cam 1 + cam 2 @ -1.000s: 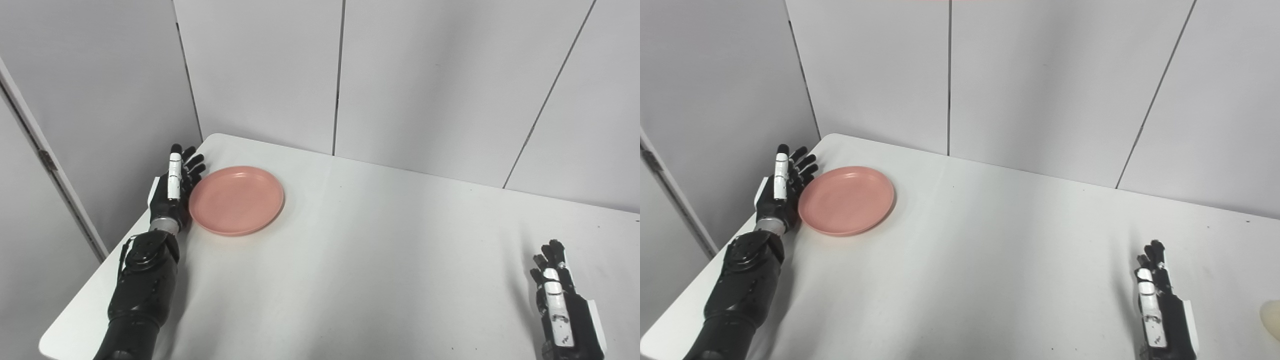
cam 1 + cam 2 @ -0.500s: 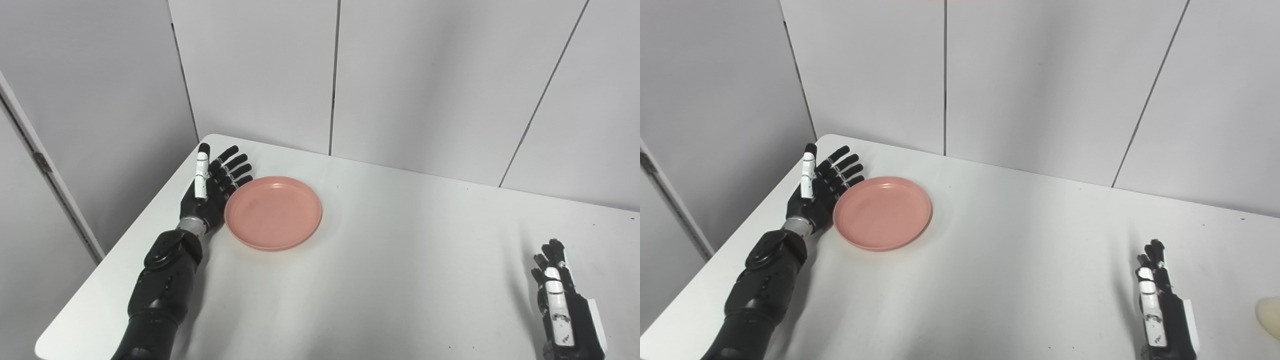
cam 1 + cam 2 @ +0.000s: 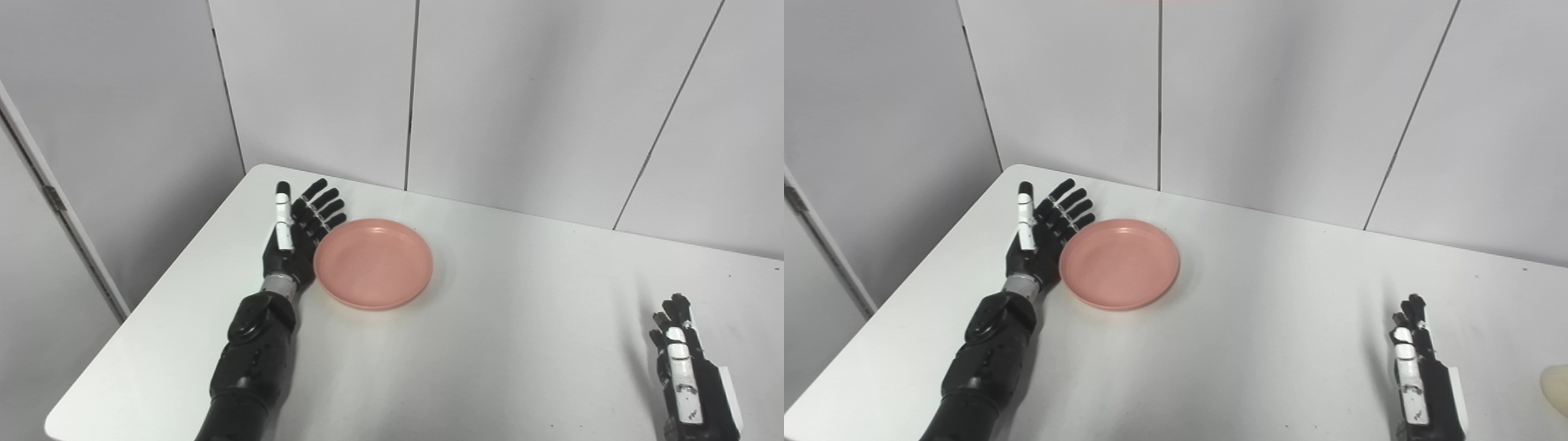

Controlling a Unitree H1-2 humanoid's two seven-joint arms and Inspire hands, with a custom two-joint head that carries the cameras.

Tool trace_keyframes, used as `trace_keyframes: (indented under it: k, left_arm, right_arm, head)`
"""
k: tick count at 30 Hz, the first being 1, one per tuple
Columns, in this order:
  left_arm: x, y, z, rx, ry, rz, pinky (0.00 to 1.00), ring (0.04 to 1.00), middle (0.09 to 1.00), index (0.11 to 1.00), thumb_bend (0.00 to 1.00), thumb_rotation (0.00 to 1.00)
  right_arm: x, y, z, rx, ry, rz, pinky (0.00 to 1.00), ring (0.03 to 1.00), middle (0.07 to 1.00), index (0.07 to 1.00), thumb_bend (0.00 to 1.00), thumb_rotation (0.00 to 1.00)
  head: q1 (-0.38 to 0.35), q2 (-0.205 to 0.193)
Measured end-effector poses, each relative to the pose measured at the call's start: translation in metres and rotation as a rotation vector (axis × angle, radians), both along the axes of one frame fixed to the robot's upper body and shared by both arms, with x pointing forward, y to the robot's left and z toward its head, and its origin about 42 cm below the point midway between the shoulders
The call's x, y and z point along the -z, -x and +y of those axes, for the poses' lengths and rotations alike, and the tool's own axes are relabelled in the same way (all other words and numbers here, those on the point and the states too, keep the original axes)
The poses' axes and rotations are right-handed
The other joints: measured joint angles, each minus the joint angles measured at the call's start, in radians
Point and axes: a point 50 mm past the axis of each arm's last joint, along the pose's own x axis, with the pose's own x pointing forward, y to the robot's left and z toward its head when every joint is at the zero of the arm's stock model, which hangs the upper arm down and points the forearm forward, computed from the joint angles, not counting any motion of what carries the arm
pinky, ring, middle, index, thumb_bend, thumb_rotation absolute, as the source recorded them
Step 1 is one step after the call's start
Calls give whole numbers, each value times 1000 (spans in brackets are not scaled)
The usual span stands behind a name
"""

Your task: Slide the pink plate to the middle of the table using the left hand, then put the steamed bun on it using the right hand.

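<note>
The pink plate [image 3: 373,263] lies flat on the white table [image 3: 490,343], left of its middle. My left hand [image 3: 297,236] is open, fingers straight and apart, its palm side against the plate's left rim. My right hand [image 3: 686,361] rests on the table at the lower right, fingers loosely extended and holding nothing. The steamed bun [image 3: 1554,383] shows only in the right eye view, a pale rounded shape cut by the right edge, just right of the right hand [image 3: 1418,367].
Grey wall panels stand close behind the table's far edge. The table's left edge and rounded near-left corner [image 3: 61,422] are well to the left of my left forearm.
My left hand has pushed the pink plate to the right, from near the table's left edge toward the middle. The right hand has not moved.
</note>
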Motion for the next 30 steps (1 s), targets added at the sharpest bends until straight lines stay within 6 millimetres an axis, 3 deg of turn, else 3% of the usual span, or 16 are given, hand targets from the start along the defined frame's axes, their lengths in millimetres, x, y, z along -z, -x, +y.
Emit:
trace_keyframes:
  k: [13, 15, 21, 30]
  left_arm:
    - [0, 17, -69, 128, -60, 9, 937, 901, 877, 864, 723, 974]
    - [1, 21, -76, 144, -70, 11, 943, 905, 885, 874, 713, 979]
    - [6, 42, -87, 160, -76, -3, 941, 912, 895, 882, 685, 969]
    - [9, 62, -93, 200, -108, -21, 960, 929, 905, 879, 667, 921]
  right_arm:
    - [-1, 0, 2, 10, 6, -4, 1000, 980, 990, 1000, 251, 810]
    - [-1, 0, 3, 12, 10, -4, 1000, 966, 975, 998, 283, 756]
    - [8, -3, 5, 32, 40, 24, 974, 923, 948, 983, 463, 734]
    - [6, -12, 17, 29, 64, -20, 934, 913, 935, 969, 576, 746]
  head:
    - [-55, 25]
    - [-103, 41]
    - [-217, 69]
    - [-389, 104]
